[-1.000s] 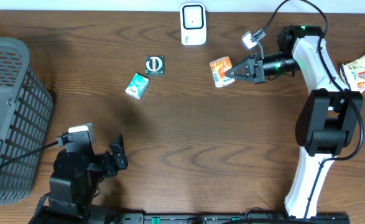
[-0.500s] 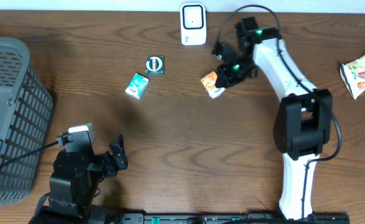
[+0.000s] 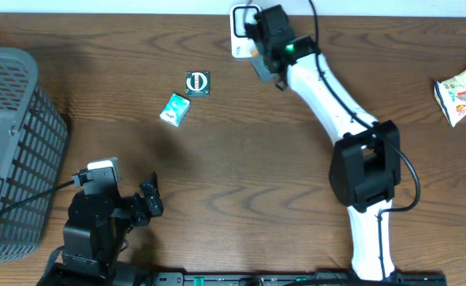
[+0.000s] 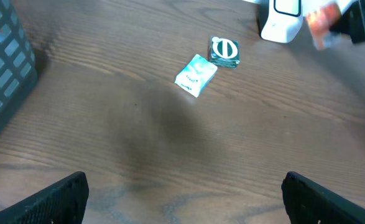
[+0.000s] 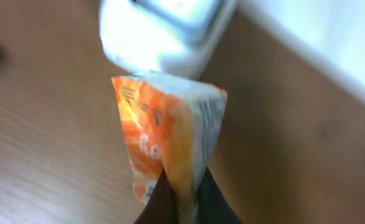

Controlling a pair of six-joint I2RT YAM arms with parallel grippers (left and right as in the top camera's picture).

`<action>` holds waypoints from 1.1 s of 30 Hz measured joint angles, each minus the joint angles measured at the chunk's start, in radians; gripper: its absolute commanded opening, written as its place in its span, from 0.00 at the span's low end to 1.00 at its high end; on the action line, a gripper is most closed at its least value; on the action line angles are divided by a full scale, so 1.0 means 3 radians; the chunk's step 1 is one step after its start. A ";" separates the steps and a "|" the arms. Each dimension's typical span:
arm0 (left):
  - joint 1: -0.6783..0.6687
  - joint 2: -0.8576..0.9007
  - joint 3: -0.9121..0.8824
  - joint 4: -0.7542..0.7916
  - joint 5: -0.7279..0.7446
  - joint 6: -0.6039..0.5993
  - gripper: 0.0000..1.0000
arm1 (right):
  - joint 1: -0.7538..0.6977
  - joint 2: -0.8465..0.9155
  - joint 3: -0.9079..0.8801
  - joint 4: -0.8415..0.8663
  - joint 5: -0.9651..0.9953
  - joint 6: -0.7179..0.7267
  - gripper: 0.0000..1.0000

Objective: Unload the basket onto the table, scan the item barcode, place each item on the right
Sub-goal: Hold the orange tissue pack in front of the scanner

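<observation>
the right pincer (image 5: 182, 200) is clenched on an edge of the orange packet (image 5: 166, 124), held just in front of the white scanner (image 5: 163, 31), where so thin a pinch may let it twist and turn its barcode away unread.

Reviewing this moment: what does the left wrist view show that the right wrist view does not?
Only the left wrist view shows the open left gripper, a teal packet, a dark green packet and part of a grey basket. Only the right wrist view shows, close up, the right gripper shut on the orange packet, pinching its lower end. Both show the white scanner, the orange packet close to it (blurred in the left wrist view), and the wooden table.
</observation>
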 measured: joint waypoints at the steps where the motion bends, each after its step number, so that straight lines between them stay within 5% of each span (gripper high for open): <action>1: 0.0000 0.0000 0.0000 0.0000 0.0000 0.0000 0.98 | 0.0025 0.0000 0.0004 0.0139 0.0020 -0.0039 0.01; 9: 0.0000 0.0000 0.0000 -0.0001 0.0000 -0.0001 0.98 | 0.0060 0.0008 0.0006 0.1212 0.0111 -0.0389 0.01; 18: 0.0000 0.0000 0.0000 0.0001 0.0000 -0.0001 0.98 | 0.0057 0.0370 0.0028 0.1934 0.0148 -0.1522 0.01; 33: 0.0000 0.0000 0.0000 0.0000 0.0000 0.0000 0.98 | -0.0153 0.0549 0.0027 0.1736 0.0079 -0.1938 0.01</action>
